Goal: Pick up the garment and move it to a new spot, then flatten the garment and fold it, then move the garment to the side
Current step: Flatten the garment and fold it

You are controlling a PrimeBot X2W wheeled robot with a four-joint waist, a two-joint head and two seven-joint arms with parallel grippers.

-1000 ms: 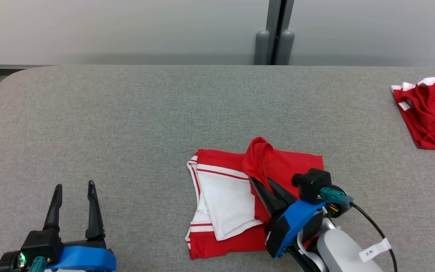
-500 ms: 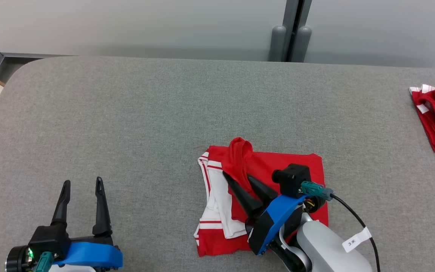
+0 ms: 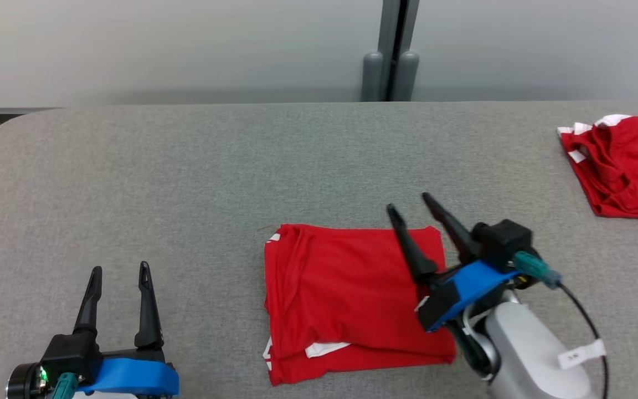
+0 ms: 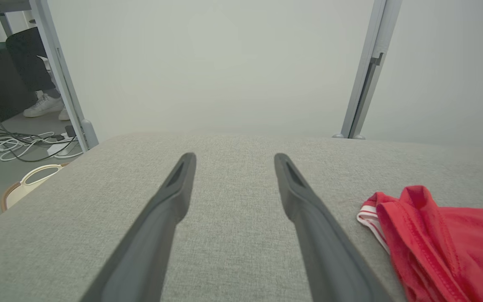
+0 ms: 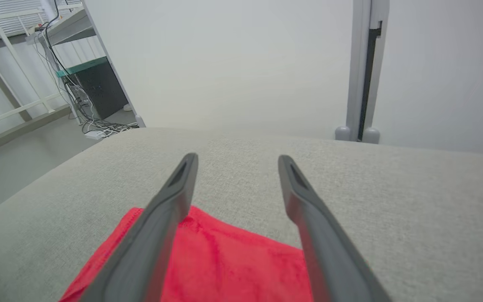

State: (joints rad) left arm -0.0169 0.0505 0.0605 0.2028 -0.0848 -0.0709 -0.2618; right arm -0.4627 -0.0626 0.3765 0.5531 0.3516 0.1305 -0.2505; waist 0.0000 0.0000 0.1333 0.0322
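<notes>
garment [image 3: 341, 288] folded | right hand [image 3: 407, 200] — spread, over its right edge | left hand [image 3: 119, 267] — spread

garment [image 3: 352, 293] underlayers hidden, far red cloth [image 3: 623, 166] cropped

You had the folded garment [image 3: 352, 299] lying on the table [image 3: 186, 177], near its front edge and a little right of centre. Your right gripper [image 3: 408, 201] stood over its right edge; your left gripper [image 3: 118, 271] was well apart to the left. The other garment [image 3: 623, 166] lay at the far right, and a post [image 3: 391, 55] stood behind the table.
</notes>
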